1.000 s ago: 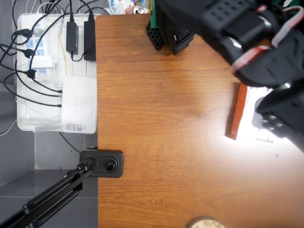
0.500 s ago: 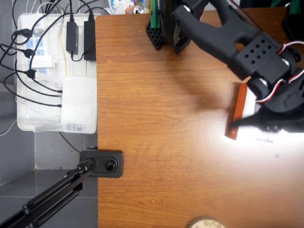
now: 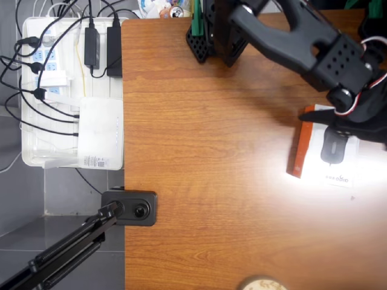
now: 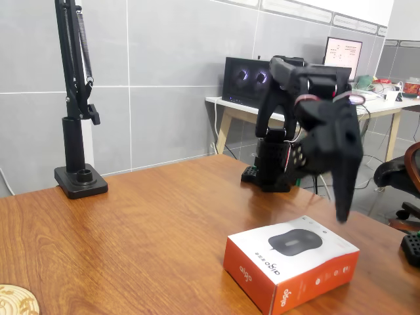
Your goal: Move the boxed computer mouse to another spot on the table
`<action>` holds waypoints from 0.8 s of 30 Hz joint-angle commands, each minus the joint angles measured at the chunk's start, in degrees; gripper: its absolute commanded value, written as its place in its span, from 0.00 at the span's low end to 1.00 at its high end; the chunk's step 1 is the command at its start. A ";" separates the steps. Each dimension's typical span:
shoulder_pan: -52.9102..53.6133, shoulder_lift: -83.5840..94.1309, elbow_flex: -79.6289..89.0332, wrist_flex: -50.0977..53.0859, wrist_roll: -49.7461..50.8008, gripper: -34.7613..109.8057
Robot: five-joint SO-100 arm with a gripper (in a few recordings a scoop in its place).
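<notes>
1. Tray (image 3: 36, 154), white, hangs off the left edge of the table (image 3: 205, 181) in the overhead view. It holds power strips (image 3: 48, 57), black cables (image 3: 24, 90) and a white router-like device (image 3: 100, 133) with a label at its lower end.
2. Clamp base (image 3: 130, 207), black, grips the table's left edge in the overhead view, with a black boom (image 3: 60, 254) running off toward the lower left. In the fixed view the same stand (image 4: 77, 98) rises from the table's far left corner.
3. Disc, round and pale (image 3: 262, 283), at the bottom edge of the table in the overhead view; in the fixed view it lies at the near left corner (image 4: 16, 298).
4. Arm base (image 3: 208, 36), mine, black, sits at the top edge of the table in the overhead view, with the arm reaching right.
5. Boxed computer mouse (image 3: 323, 154) lies flat near the right edge of the table in the overhead view, orange-brown side facing left, pictured mouse up. In the fixed view it sits toward the near right corner (image 4: 292, 262).
6. Gripper (image 4: 344, 197), mine, hangs point-down above the box's far right corner in the fixed view, apart from it. In the overhead view my gripper (image 3: 363, 124) covers the box's upper right part.
7. Fingers: blurred and dark; I cannot tell how far apart they stand.
</notes>
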 commanded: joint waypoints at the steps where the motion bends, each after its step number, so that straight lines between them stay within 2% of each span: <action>1: 0.53 -2.46 -1.14 -1.05 -0.53 0.96; 6: 1.49 -7.29 -5.62 1.67 0.26 0.96; 10: 2.20 -12.04 -11.34 4.13 4.57 0.96; 15: 2.29 -16.52 -14.59 4.92 5.10 0.91; 16: 2.20 -17.58 -15.21 5.54 5.45 0.85; 17: 2.11 -18.98 -16.61 8.61 6.15 0.71; 19: 2.64 -22.32 -20.92 20.13 8.00 0.24; 22: 3.25 -25.93 -23.47 21.36 11.34 0.24; 24: 3.78 -28.13 -28.65 26.37 12.92 0.24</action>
